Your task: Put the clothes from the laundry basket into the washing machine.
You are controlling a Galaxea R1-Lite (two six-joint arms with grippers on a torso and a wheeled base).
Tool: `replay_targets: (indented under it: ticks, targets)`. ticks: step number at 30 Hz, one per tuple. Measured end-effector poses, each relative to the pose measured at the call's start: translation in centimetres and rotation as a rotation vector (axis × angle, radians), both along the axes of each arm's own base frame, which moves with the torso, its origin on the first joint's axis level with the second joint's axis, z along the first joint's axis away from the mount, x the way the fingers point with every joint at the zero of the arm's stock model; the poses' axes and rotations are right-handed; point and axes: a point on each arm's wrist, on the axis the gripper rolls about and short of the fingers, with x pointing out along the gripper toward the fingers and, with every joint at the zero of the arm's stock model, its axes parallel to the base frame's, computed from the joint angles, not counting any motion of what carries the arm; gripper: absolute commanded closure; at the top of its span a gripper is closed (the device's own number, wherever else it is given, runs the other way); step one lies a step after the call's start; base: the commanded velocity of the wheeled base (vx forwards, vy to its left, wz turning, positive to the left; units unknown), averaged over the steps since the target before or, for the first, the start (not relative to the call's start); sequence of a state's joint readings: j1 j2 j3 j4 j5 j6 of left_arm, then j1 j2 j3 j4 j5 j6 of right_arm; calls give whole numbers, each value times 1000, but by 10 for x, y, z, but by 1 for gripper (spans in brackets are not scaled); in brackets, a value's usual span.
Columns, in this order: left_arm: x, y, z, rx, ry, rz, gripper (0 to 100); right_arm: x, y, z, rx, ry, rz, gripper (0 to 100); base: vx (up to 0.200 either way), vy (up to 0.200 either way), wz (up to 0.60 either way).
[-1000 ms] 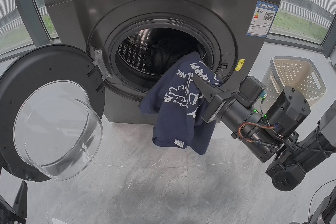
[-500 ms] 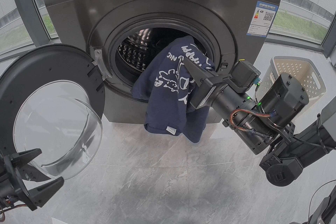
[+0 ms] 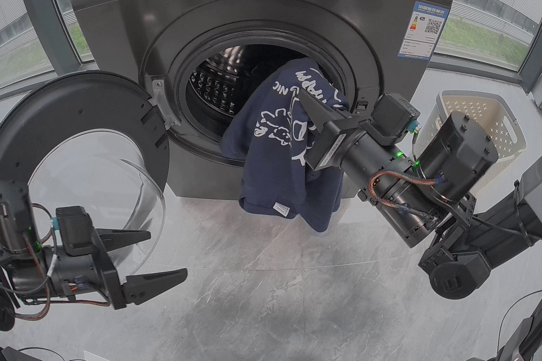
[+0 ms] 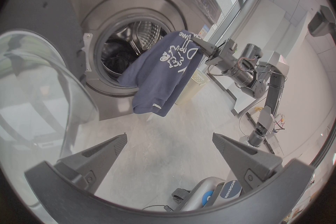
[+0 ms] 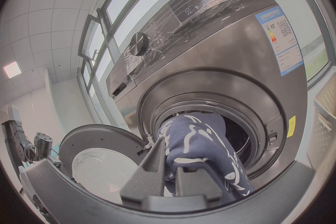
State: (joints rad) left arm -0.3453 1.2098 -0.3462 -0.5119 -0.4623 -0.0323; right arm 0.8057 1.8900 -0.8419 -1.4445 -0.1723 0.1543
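Observation:
A navy shirt with white print [image 3: 282, 153] hangs in front of the washing machine's round opening [image 3: 226, 80], its hem dangling below the drum rim. My right gripper [image 3: 307, 100] is shut on the shirt near its top [image 5: 196, 144], level with the opening's right side. Dark clothes lie inside the drum [image 4: 117, 58]. My left gripper [image 3: 152, 260] stands open low at the left, in front of the open door, with nothing between its fingers [image 4: 168, 144]. The beige laundry basket [image 3: 480, 125] stands on the floor right of the machine.
The machine's round glass door [image 3: 84, 181] is swung wide open to the left, close behind my left gripper. Grey marble floor [image 3: 271, 289] stretches in front of the machine. Windows run behind it.
My left gripper has come into the head view from the lower left, open. My right gripper lifted the shirt up toward the drum opening, then held almost still.

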Motion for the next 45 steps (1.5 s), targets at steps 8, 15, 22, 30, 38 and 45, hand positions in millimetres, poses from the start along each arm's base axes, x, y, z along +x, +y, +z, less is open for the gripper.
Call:
replay_targets:
  ticks: [8,15,22,30,38,45]
  targets:
    - [38,-26,-11,25,42,-3,0,-7,3,-2,-7,5,18,100,0,0,0]
    - [64,-46,-13,-4,23,52,0,-11,3,1,-1,0,24,100,0,0,0]
    - [84,-59,-23,-4,-16,127,0,-14,0,5,7,-8,25,100,0,0,0]
    - [103,-71,-49,10,7,136,0,-18,-2,8,9,-11,34,100,0,0,0]
    - [123,-82,-66,7,8,131,0,-21,-2,9,9,-11,42,100,0,0,0]
    - [150,-91,-80,-16,-31,142,0,-23,-3,9,9,-11,45,100,0,0,0]
